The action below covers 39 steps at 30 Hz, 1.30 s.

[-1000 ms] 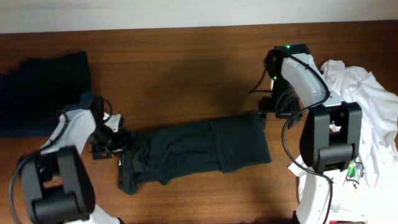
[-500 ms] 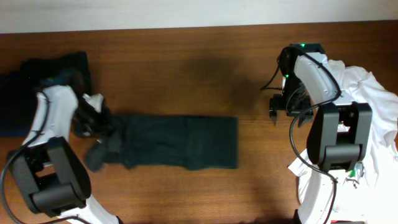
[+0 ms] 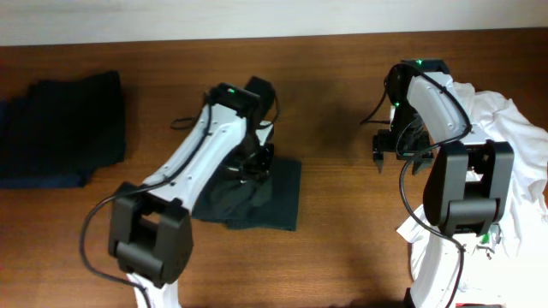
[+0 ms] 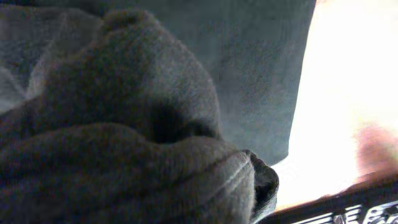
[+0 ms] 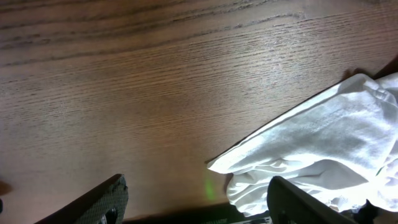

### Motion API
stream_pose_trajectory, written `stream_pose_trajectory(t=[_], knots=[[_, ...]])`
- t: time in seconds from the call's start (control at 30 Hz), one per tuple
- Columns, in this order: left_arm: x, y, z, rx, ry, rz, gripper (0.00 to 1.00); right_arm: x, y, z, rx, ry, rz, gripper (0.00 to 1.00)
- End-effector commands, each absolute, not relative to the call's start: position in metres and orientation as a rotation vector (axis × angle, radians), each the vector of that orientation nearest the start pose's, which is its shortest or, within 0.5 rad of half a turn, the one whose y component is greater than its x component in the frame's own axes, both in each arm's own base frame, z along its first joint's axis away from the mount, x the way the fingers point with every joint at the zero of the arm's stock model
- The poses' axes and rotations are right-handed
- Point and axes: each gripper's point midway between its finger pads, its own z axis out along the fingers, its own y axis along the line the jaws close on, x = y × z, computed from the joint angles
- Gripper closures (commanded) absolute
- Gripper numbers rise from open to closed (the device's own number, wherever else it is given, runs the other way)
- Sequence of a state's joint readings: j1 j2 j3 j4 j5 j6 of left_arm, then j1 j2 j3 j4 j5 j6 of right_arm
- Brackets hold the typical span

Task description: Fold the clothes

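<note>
A dark green garment (image 3: 278,195) lies bunched and doubled over at the table's middle. My left gripper (image 3: 255,161) is moving above it, shut on a gathered wad of the cloth. In the left wrist view the dark green garment (image 4: 155,93) fills most of the picture. My right gripper (image 3: 396,160) hovers open over bare wood at the right, holding nothing. In the right wrist view the right gripper (image 5: 199,200) shows two spread fingers (image 5: 102,200), and a white cloth (image 5: 323,143) lies by the right one.
A pile of white clothes (image 3: 505,141) covers the table's right end beside the right arm's base. Folded dark navy clothes (image 3: 60,128) lie at the far left. Brown wooden table (image 3: 342,248) runs between them.
My left arm has swung from the far left to the middle, dragging the garment's left end over onto its right half. The left gripper shut a second ago. The right arm has stayed still.
</note>
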<state>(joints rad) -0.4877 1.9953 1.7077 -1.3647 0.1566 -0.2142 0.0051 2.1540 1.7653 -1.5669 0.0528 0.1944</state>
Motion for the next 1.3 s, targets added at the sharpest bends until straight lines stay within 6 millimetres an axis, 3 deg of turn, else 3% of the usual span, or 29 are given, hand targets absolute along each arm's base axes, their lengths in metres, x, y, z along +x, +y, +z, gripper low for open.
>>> stream_pose_trajectory(t=[0.0,0.03,0.07,0.1,0.17,0.2,0.23,0.27,0.3,0.33,0.4,0.43,0.5,0.57,0.67,0.7,0.73,0.8,0.83,0.87,0.9,0.93,0.97,1.03,1.07,1.13,1.2,1.27], knots=[[0.296,-0.208,0.089,0.486,3.266,-0.176,0.95,0.325,-0.010,0.077,0.295,3.476,-0.180,0.25],[0.294,-0.211,0.088,0.503,3.266,-0.174,0.82,0.325,-0.010,0.077,0.295,3.476,-0.180,0.25],[0.291,-0.218,0.089,0.531,3.261,-0.186,0.52,0.325,-0.010,0.077,0.295,3.476,-0.180,0.25],[0.289,-0.227,0.097,0.537,3.260,-0.266,0.51,0.325,-0.010,0.077,0.295,3.475,-0.180,0.25],[0.304,-0.238,0.126,0.569,3.170,-0.413,0.51,0.325,-0.010,0.077,0.295,3.475,-0.180,0.24],[0.331,-0.231,0.167,0.527,3.039,-0.488,0.50,0.325,-0.010,0.077,0.293,3.476,-0.179,0.24],[0.347,-0.219,0.190,0.476,2.970,-0.505,0.49,0.325,-0.007,0.077,0.261,3.484,-0.144,0.24],[0.368,-0.185,0.217,0.338,2.898,-0.510,0.49,0.324,0.006,0.077,0.177,3.501,-0.001,0.25],[0.379,-0.160,0.222,0.244,2.883,-0.495,0.48,0.324,0.024,0.078,0.072,3.501,0.190,0.25],[0.390,-0.130,0.221,0.136,2.879,-0.474,0.48,0.326,0.067,0.087,-0.096,3.431,0.592,0.26],[0.408,-0.075,0.204,-0.066,2.879,-0.436,0.42,0.331,0.132,0.108,-0.365,3.226,1.007,0.26],[0.407,-0.061,0.186,-0.124,2.909,-0.431,0.42,0.331,0.152,0.111,-0.462,3.183,1.008,0.26],[0.395,-0.056,0.150,-0.142,2.979,-0.428,0.43,0.331,0.186,0.118,-0.607,3.110,0.981,0.28],[0.370,-0.060,0.094,-0.167,3.076,-0.469,0.43,0.347,0.219,0.124,-0.605,3.053,0.850,0.32],[0.346,-0.072,0.051,-0.182,3.115,-0.600,0.43,0.355,0.255,0.125,-0.698,2.940,0.849,0.33],[0.340,-0.073,0.029,-0.176,3.108,-0.601,0.43,0.360,0.265,0.118,-0.724,2.914,0.709,0.35],[0.336,-0.075,0.019,-0.162,3.103,-0.600,0.43,0.360,0.265,0.113,-0.731,2.923,0.612,0.46],[0.329,-0.081,0.007,-0.132,3.107,-0.594,0.43,0.351,0.264,0.103,-0.760,2.965,0.516,0.86],[0.326,-0.081,0.003,-0.127,3.116,-0.580,0.43,0.345,0.248,0.087,-0.662,3.066,0.398,0.96],[0.322,-0.076,-0.001,-0.132,3.132,-0.540,0.43,0.345,0.202,0.072,-0.380,3.174,0.057,0.96],[0.320,-0.074,-0.003,-0.133,3.139,-0.522,0.43,0.343,0.175,0.068,-0.193,3.200,-0.133,0.96],[0.319,-0.073,-0.004,-0.135,3.144,-0.510,0.43,0.341,0.155,0.067,-0.094,3.225,-0.204,0.66],[0.319,-0.072,-0.004,-0.135,3.145,-0.500,0.43,0.341,0.147,0.068,-0.103,3.241,-0.211,0.51],[0.319,-0.072,-0.004,-0.135,3.145,-0.499,0.43,0.340,0.142,0.077,-0.159,3.247,-0.164,0.51],[0.319,-0.072,-0.004,-0.135,3.145,-0.499,0.43,0.339,0.153,0.096,-0.164,3.225,-0.036,0.51],[0.319,-0.072,-0.005,-0.133,3.141,-0.499,0.43,0.321,0.203,0.135,-0.393,3.156,0.355,0.48],[0.320,-0.072,-0.004,-0.133,3.138,-0.500,0.42,0.300,0.230,0.140,-0.502,3.156,0.424,0.41],[0.320,-0.072,-0.004,-0.133,3.138,-0.500,0.42,0.280,0.277,0.130,-0.530,3.146,0.563,0.34]])
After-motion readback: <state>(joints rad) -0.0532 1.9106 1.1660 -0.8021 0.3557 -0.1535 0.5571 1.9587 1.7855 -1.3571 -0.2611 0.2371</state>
